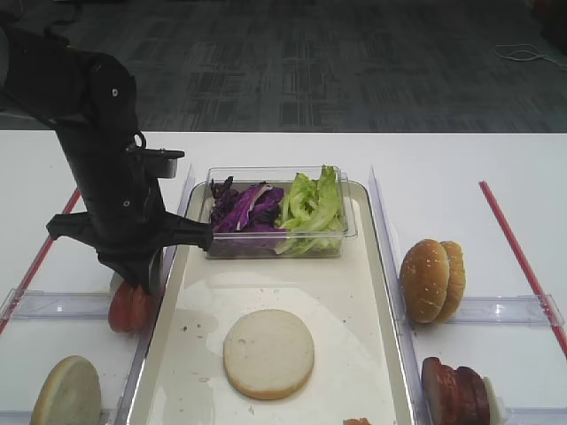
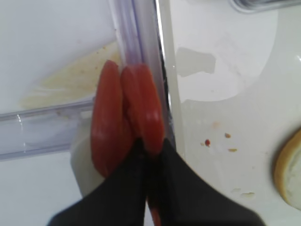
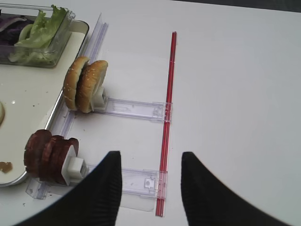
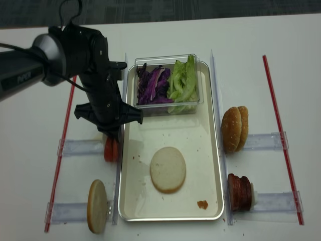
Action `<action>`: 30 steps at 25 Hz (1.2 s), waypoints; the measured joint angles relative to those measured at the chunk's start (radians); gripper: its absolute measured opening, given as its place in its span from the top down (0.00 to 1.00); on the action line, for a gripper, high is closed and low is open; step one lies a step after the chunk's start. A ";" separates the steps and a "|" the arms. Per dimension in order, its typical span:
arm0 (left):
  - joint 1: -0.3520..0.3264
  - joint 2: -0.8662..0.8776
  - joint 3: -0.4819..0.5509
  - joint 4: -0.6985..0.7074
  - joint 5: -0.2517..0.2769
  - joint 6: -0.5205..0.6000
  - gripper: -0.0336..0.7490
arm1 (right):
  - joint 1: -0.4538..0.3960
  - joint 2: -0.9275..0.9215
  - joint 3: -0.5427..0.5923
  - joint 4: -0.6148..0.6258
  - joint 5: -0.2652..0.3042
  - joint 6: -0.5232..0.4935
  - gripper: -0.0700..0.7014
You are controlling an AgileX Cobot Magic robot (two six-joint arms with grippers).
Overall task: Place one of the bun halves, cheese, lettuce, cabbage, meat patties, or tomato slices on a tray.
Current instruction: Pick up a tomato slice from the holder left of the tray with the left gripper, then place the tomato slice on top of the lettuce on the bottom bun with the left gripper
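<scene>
Gripping a tomato slice, the left gripper [image 2: 149, 155] has its jaws shut on the rightmost of the upright tomato slices [image 1: 131, 306], which stand on edge in a clear rack on the surface. The pinched slice sits directly between the fingertips, a second slice touches it on the jaws' left, and the metallic rim of the tray [image 1: 383, 266] runs just to the jaws' right. One bun half [image 1: 268, 352] already lies cut face up on the tray, nearer than the jaws and to their right. The slice has evidently not been lifted yet; carrying it over the rim and setting it down remain. The left arm reaches down steeply from above, wrist nearly vertical, fingers pointing at the rack beside the tray's left edge. A clear tub beyond the jaws, at the tray's far end, holds the cabbage [image 1: 244, 211] and the lettuce [image 1: 312, 205]. The right gripper [image 3: 150, 176] hovers with jaws apart and empty over the bare surface, with two more bun halves [image 3: 84, 84] and the meat patties [image 3: 49, 157] racked to its left.
</scene>
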 joint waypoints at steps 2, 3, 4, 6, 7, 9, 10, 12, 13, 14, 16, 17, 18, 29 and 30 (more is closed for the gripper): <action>0.000 0.002 -0.018 0.008 0.030 -0.009 0.94 | 0.000 0.000 0.000 0.000 0.000 0.000 0.49; 0.000 0.002 -0.030 0.014 0.050 -0.011 0.94 | 0.000 0.000 0.000 0.000 0.000 0.000 0.49; 0.000 0.002 -0.040 0.018 0.068 -0.013 0.94 | 0.000 0.000 0.000 0.000 0.000 0.000 0.49; 0.000 0.002 -0.062 0.029 0.100 -0.020 0.94 | 0.000 0.000 0.000 0.000 0.000 0.000 0.49; 0.000 0.002 -0.070 0.029 0.113 -0.019 0.94 | 0.000 0.000 0.000 0.000 0.000 0.000 0.49; 0.000 0.002 -0.086 0.029 0.139 -0.022 0.94 | 0.000 0.000 0.000 0.000 0.000 0.000 0.49; 0.000 0.002 -0.091 0.029 0.152 -0.023 0.94 | 0.000 0.000 0.000 0.000 0.000 0.000 0.49; 0.000 0.002 -0.095 0.033 0.164 -0.025 0.94 | 0.000 0.000 0.000 0.000 0.000 0.000 0.49; 0.000 0.000 -0.096 0.036 0.168 -0.026 0.94 | 0.000 0.000 0.000 0.000 0.000 0.000 0.49; 0.000 -0.003 -0.096 0.040 0.173 -0.027 0.94 | 0.000 0.000 0.000 0.000 0.000 0.000 0.49; 0.000 -0.017 -0.096 0.050 0.181 -0.031 0.94 | 0.000 0.000 0.000 0.000 0.000 0.000 0.49; 0.000 -0.029 -0.096 0.052 0.182 -0.033 0.94 | 0.000 0.000 0.000 0.000 0.000 0.000 0.49; 0.000 -0.039 -0.096 0.052 0.183 -0.033 0.94 | 0.000 0.000 0.000 0.000 0.000 0.000 0.49; 0.000 -0.166 -0.096 0.059 0.193 -0.034 0.94 | 0.000 0.000 0.000 0.000 0.000 0.000 0.49; 0.000 -0.178 -0.096 0.059 0.193 -0.034 0.94 | 0.000 0.000 0.000 0.000 0.000 0.000 0.49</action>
